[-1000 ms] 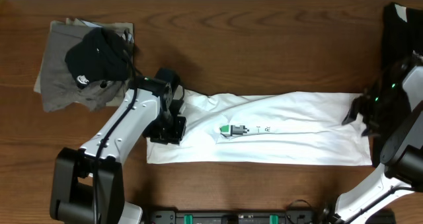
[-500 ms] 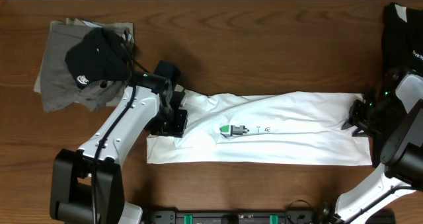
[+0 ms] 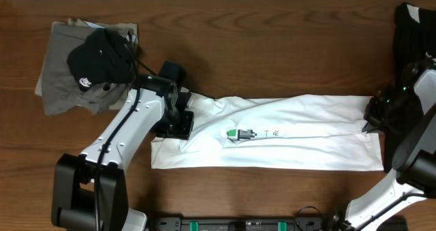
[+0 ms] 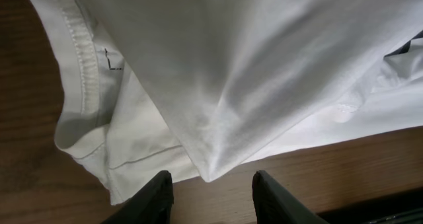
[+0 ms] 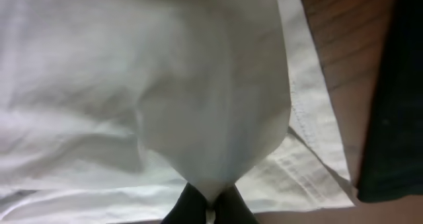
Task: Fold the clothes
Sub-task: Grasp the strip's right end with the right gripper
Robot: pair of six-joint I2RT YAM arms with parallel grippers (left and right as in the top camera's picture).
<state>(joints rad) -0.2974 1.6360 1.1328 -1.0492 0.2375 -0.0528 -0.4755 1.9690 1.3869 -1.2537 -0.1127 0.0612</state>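
Observation:
The white T-shirt (image 3: 306,132) lies as a long folded strip across the table, its green print (image 3: 240,133) facing up. My left gripper (image 3: 178,125) sits over the strip's left end. In the left wrist view it (image 4: 211,178) stands open, and a pointed fold of white cloth (image 4: 218,105) ends just ahead of the gap, with bare wood between the fingers. My right gripper (image 3: 372,118) is at the strip's right end. In the right wrist view it (image 5: 210,203) is shut on a pinched-up fold of the shirt (image 5: 218,118).
A pile of black and grey-khaki garments (image 3: 85,64) lies at the back left. Another black garment (image 3: 412,26) lies at the back right corner, close beside my right arm, and shows as a dark edge (image 5: 396,118) in the right wrist view.
My right gripper has closed on the shirt's right end, lifting a fold. My left gripper has shifted slightly toward the back over the left end and stays open.

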